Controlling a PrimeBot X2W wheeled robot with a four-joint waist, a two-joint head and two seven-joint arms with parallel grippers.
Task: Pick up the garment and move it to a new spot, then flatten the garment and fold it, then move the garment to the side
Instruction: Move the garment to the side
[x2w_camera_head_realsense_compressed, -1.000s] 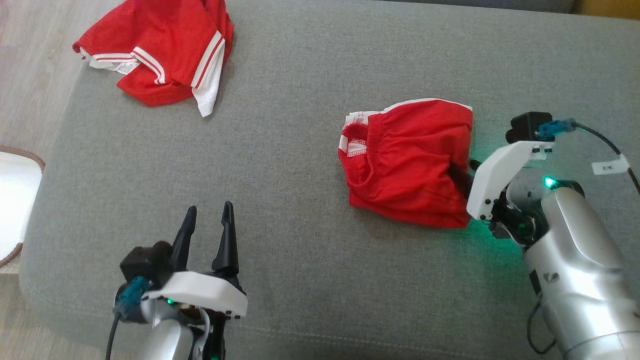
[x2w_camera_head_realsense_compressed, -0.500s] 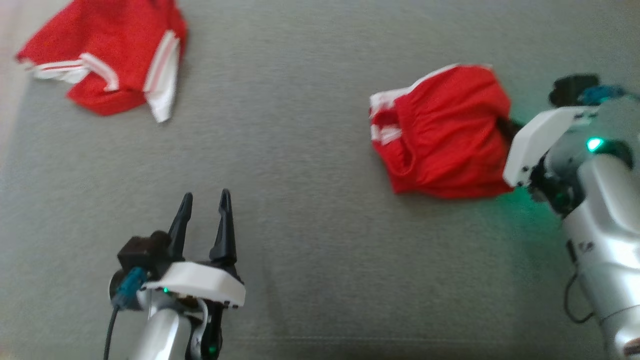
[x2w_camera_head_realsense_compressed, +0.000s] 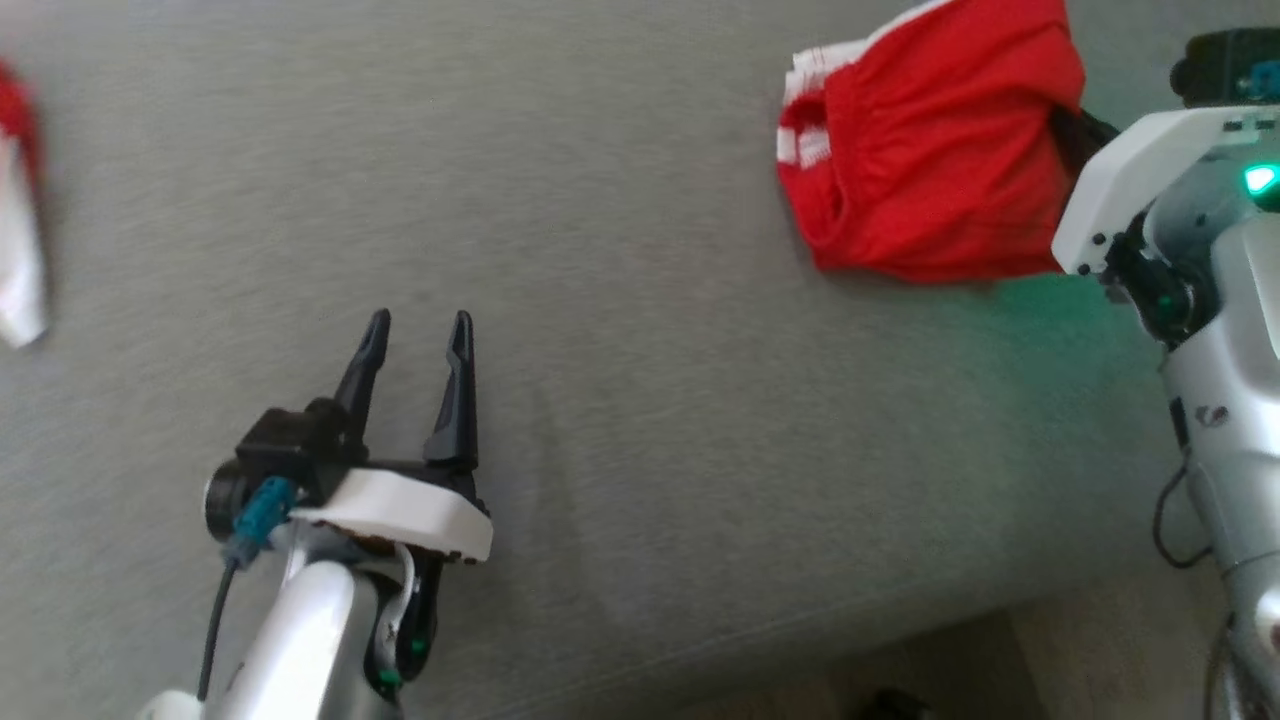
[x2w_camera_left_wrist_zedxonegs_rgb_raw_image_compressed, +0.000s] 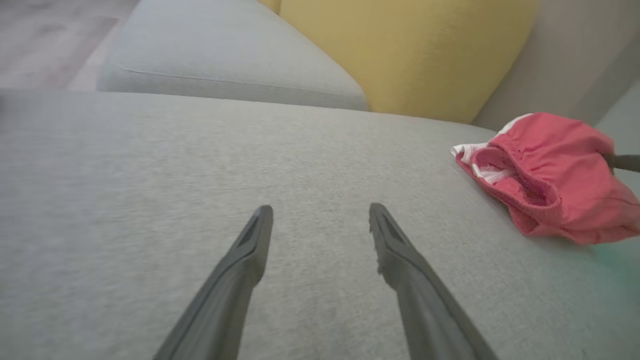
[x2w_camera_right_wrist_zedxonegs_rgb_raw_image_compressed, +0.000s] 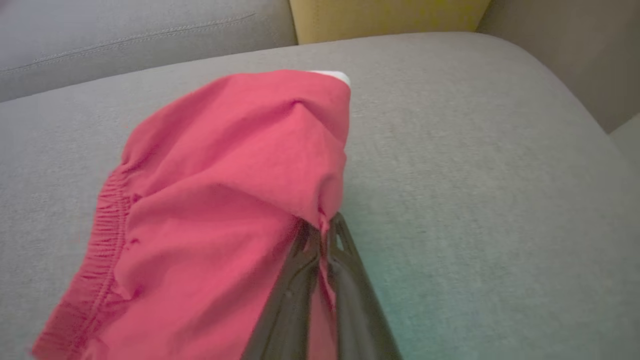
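The garment (x2w_camera_head_realsense_compressed: 930, 170) is red with white striped trim. The sofa seat (x2w_camera_head_realsense_compressed: 640, 300) is grey; the cushion (x2w_camera_left_wrist_zedxonegs_rgb_raw_image_compressed: 415, 50) is yellow.

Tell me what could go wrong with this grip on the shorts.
The right gripper is shut on only a small fold at the edge of the shorts; it may slip out when lifted.
The shorts are folded, so they may come loose and need more folding.
The left gripper is open and far off, so it could not catch a slip.
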